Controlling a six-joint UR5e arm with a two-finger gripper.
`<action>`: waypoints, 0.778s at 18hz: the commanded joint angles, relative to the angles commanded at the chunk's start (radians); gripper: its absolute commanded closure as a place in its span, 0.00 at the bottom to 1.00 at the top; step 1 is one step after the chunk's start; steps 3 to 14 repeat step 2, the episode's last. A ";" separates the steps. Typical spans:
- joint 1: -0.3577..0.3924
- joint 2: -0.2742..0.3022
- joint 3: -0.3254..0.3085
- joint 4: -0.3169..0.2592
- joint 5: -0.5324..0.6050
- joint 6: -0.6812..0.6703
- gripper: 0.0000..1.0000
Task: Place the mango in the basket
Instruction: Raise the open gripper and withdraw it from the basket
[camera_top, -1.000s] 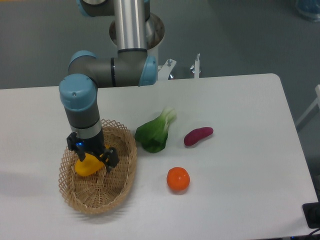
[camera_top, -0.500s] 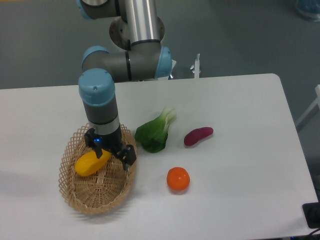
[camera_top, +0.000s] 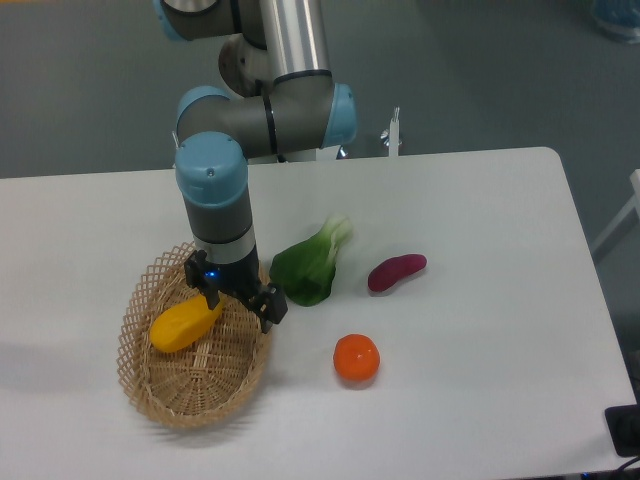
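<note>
Mango (camera_top: 184, 323) lies inside the basket (camera_top: 160, 400), on the left-center of its floor, long axis diagonal: upper-right end toward the gripper (camera_top: 240, 298), lower-left end toward the basket's left wall. Gripper sits over the basket's right rim, fingers apart, holding nothing; whether one finger touches the mango's tip is hard to tell. On the table (camera_top: 480, 200): bok choy (camera_top: 310, 265), purple vegetable (camera_top: 396, 271), orange (camera_top: 357, 358).

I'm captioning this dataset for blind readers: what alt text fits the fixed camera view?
A mango lies in a wicker basket on a white table, with the robot's open gripper above the basket's right rim. To the right sit bok choy, a purple vegetable and an orange.
</note>
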 joint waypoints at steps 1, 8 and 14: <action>-0.002 0.000 0.000 0.000 0.000 0.000 0.00; -0.002 0.000 0.000 0.002 0.000 0.000 0.00; -0.002 0.000 0.000 0.002 0.000 0.000 0.00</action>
